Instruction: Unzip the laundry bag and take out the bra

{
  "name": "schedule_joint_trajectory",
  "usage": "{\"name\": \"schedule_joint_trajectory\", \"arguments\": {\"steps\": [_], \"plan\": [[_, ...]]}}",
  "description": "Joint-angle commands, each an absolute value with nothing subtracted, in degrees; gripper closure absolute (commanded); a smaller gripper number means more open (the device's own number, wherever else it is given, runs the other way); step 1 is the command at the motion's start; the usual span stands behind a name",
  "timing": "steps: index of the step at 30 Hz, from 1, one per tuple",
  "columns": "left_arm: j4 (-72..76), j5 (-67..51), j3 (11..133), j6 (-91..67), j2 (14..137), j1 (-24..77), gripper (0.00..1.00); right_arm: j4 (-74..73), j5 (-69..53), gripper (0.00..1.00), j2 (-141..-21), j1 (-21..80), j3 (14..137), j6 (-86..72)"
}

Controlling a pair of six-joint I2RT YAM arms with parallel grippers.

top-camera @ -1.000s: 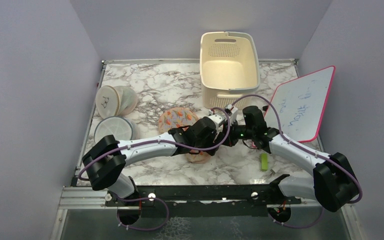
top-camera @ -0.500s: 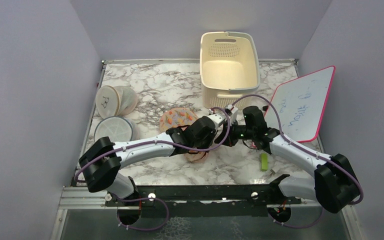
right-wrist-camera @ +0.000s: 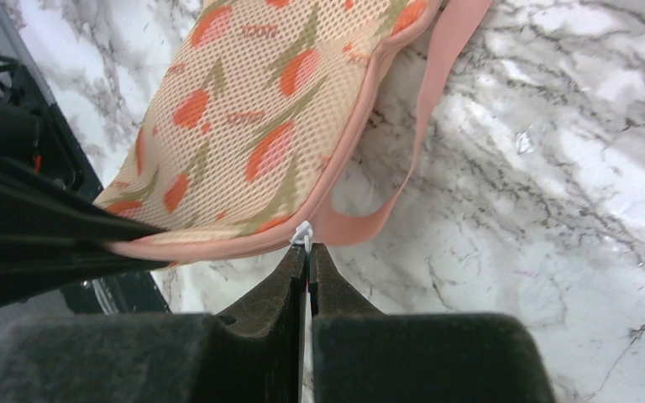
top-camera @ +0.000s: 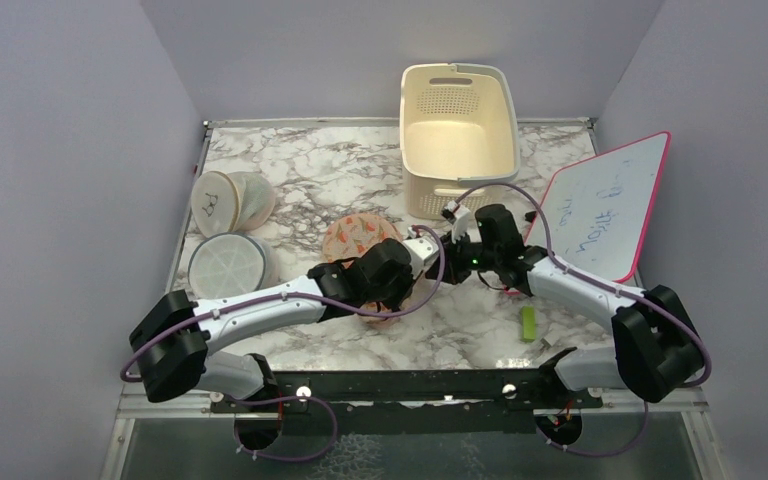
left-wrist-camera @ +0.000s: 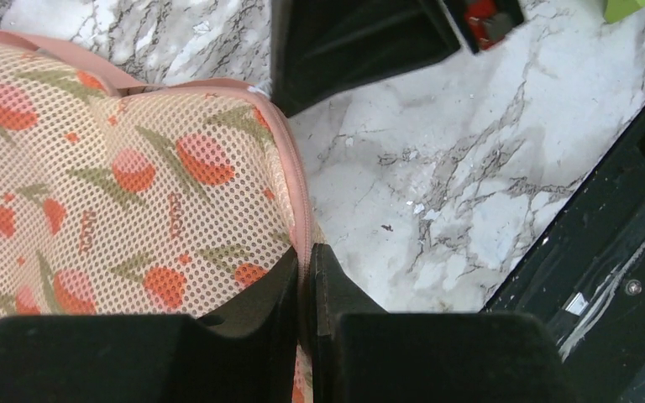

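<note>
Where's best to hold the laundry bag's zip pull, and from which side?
Pinch the small white zip pull where it juts from the laundry bag's pink rim, coming in from outside the edge, level with the flat fabric. The right end effector looks shut on it that way; the left end effector clamps the rim to brace.

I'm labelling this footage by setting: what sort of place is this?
Probably a robot test booth, not a home: plain walls box in a marble-look table, a scribbled whiteboard leans at one side, and a laundry basket sits as a prop.
</note>
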State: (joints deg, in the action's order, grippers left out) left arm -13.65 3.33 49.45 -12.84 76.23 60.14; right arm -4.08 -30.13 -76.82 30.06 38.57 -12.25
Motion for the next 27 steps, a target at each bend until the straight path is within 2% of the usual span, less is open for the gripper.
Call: {"name": "schedule_joint_trajectory", "arguments": {"steps": [1,6,10,11,13,17,20,24,27], "plan": [[-14.27,0.66,47.57,-10.55,72.41,60.45,1.0,-1.29,-23.14,0.99,-80.25,29.79,42.0,-12.7],[-14.34,0.21,46.87,-12.05,71.9,60.4,1.0,-1.01,-22.29,0.99,-82.73,29.79,45.15,-13.24],[-13.79,0.96,46.02,-13.86,71.81,60.46,1.0,-2.0,-23.54,0.99,-80.41,29.79,45.15,-12.31],[-13.75,1.22,45.79,-14.15,72.0,60.45,0.97,-2.25,-24.38,0.99,-79.28,29.79,44.82,-12.04],[-13.7,1.35,45.63,-14.77,72.43,60.42,0.84,-2.52,-26.96,0.99,-77.23,29.79,43.85,-11.14],[-13.01,-0.48,46.66,-15.98,73.18,60.43,0.5,-3.33,-31.2,0.99,-74.12,29.79,41.71,-9.58],[-12.1,-0.3,48.42,-17.59,73.57,60.41,0.38,-4.29,-31.98,0.99,-72.92,29.79,40.75,-9.59],[-12.05,0.85,52.47,-21.61,76.36,60.4,0.36,-3.87,-34.09,0.99,-72.1,29.88,39.51,-10.66],[-11.99,2.02,55.31,-24.63,78.77,60.34,0.47,-3.44,-34.95,0.99,-71.37,29.81,38.39,-11.06]]}}
